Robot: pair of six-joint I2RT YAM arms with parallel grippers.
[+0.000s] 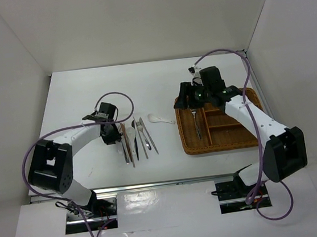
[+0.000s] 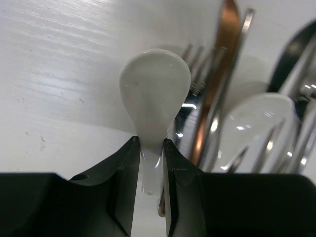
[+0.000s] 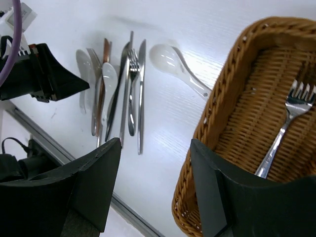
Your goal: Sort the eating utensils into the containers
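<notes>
Several silver utensils [image 1: 138,138] lie side by side on the white table, with white ceramic spoons among them. My left gripper [image 1: 113,134] is at the left edge of this pile. In the left wrist view it [image 2: 149,148] is shut on the handle of a white ceramic spoon [image 2: 155,94], low over the table. Another white ceramic spoon [image 1: 159,118] lies alone between the pile and the wicker tray [image 1: 247,142]. My right gripper [image 1: 193,98] hangs open and empty over the tray's left end [image 3: 232,74]. One silver fork [image 3: 291,113] lies in the long section.
The pile [image 3: 118,94] and the lone spoon [image 3: 170,61] show in the right wrist view, with my left gripper [image 3: 49,74] beside them. White walls close in the table on three sides. A metal rail [image 1: 154,184] runs along the near edge.
</notes>
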